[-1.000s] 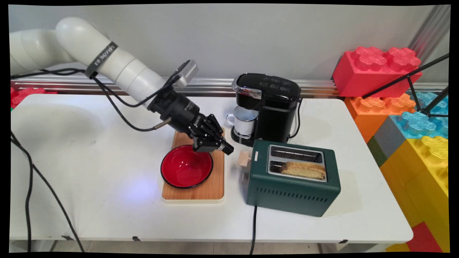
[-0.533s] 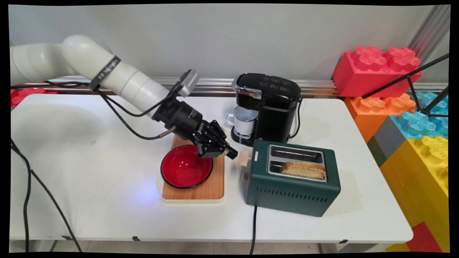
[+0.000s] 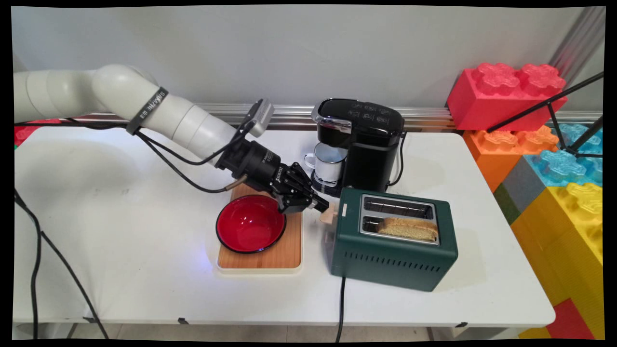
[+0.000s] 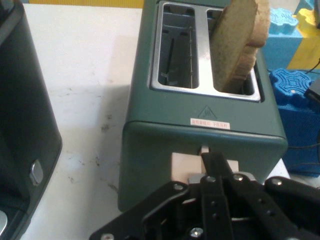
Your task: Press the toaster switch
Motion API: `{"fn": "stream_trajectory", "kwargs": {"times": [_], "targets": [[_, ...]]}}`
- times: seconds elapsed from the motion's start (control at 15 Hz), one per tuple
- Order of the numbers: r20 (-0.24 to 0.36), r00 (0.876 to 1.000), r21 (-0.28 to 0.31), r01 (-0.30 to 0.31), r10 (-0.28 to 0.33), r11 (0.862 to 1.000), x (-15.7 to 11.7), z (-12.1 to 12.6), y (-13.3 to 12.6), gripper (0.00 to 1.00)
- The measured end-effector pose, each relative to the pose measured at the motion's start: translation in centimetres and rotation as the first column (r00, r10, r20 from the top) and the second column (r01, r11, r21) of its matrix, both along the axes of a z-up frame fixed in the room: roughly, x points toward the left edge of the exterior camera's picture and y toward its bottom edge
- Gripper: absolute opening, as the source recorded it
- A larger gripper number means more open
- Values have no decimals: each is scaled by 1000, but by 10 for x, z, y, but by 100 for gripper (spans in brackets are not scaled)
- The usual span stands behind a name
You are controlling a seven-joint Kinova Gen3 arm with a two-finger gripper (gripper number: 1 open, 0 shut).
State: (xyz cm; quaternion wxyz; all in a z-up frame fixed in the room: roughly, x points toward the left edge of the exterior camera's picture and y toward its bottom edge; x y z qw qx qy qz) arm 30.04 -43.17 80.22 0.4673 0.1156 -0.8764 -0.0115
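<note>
Toaster (image 3: 393, 238), green, with bread slice (image 3: 408, 228) upright in its near slot. Pale lever (image 3: 329, 213) on the toaster's left end. Gripper (image 3: 322, 206) at the lever, fingers together, tips resting on its top. Judgement: press straight down along the slot, staying centred so the tips don't slide off.

Dark green toaster (image 3: 393, 250) right of centre, pale wooden lever (image 3: 329, 213), tan-brown bread (image 3: 408, 228) in its silver slot. Glossy red bowl (image 3: 250, 230) with a black rim on a light wood board (image 3: 284, 253). Black coffee maker (image 3: 368, 140) up top, white mug (image 3: 328, 166). Black gripper (image 3: 322, 206), white table (image 3: 120, 241).
</note>
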Motion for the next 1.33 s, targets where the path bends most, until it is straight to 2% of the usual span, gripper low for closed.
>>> {"fn": "stream_trajectory", "kwargs": {"times": [0.53, 1.33], "targets": [[-12, 1000, -9, 0, 0, 1000, -6, -6, 4, 0], [14, 1000, -28, -10, 10, 1000, -5, -21, 5, 0]]}}
